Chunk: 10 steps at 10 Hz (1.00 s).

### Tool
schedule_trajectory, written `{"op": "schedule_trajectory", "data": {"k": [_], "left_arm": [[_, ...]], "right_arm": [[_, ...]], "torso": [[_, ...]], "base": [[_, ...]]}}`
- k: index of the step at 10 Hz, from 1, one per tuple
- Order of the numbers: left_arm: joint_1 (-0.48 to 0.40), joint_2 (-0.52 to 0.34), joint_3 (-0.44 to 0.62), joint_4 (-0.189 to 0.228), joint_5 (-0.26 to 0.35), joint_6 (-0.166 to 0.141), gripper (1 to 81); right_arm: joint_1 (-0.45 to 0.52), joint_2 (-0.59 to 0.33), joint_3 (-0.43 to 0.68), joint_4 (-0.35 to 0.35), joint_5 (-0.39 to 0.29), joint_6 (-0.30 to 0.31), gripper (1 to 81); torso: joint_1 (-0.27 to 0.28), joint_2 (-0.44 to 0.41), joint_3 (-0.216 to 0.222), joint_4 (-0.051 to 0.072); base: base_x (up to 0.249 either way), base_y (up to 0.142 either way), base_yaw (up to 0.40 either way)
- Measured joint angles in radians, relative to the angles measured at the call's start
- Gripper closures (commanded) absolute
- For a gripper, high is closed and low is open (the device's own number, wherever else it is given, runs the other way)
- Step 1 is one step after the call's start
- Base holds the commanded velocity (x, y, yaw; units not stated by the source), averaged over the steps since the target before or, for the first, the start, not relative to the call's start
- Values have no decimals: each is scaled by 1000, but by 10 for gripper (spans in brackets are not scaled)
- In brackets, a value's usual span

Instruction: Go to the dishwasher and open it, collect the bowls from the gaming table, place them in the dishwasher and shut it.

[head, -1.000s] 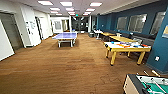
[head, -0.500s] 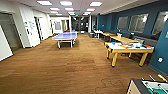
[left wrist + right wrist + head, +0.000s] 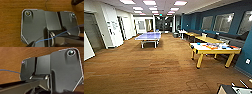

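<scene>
The gaming table (image 3: 216, 52), with a white top, a yellow edge and yellow legs, stands to my right front by the dark blue wall. On its top lie small bright things, an orange-red patch (image 3: 210, 46) and a blue patch (image 3: 224, 47), too blurred to tell as bowls. The dishwasher is out of view. Both wrist views look down past the robot's own dark plate onto brown wood floor (image 3: 11, 25), with a thin blue cable crossing each.
A blue ping-pong table (image 3: 148, 36) stands mid-room ahead. More yellow-topped tables (image 3: 207, 39) line the right wall farther back. White walls and doorways (image 3: 111, 30) run along the left. Wide wood floor (image 3: 159, 67) lies between. A dark corner of another table (image 3: 234, 89) shows at the lower right.
The whole head view has shifted a little, so the camera has moved; the gaming table sits slightly lower in the picture. Nothing in the room has moved.
</scene>
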Motion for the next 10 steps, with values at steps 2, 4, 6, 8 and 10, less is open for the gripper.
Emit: {"op": "schedule_trajectory", "data": {"k": [2, 4, 6, 8, 10], "left_arm": [[0, 0, 0, 0, 0, 0, 10], [0, 1, 0, 0, 0, 0, 10], [0, 1, 0, 0, 0, 0, 10], [1, 0, 0, 0, -1, 0, 10], [2, 1, 0, 0, -1, 0, 10]], "right_arm": [[0, 0, 0, 0, 0, 0, 10], [0, 0, 0, 0, 0, 0, 10], [0, 0, 0, 1, 0, 0, 10], [-2, 1, 0, 1, 1, 0, 10], [-3, 0, -1, 2, 0, 1, 10]], "torso": [[0, 0, 0, 0], [0, 0, 0, 0], [0, 0, 0, 0], [0, 0, 0, 0], [0, 0, 0, 0]], "base": [[210, 0, 0], [213, 0, 0], [216, 0, 0], [219, 0, 0], [227, 0, 0]]}}
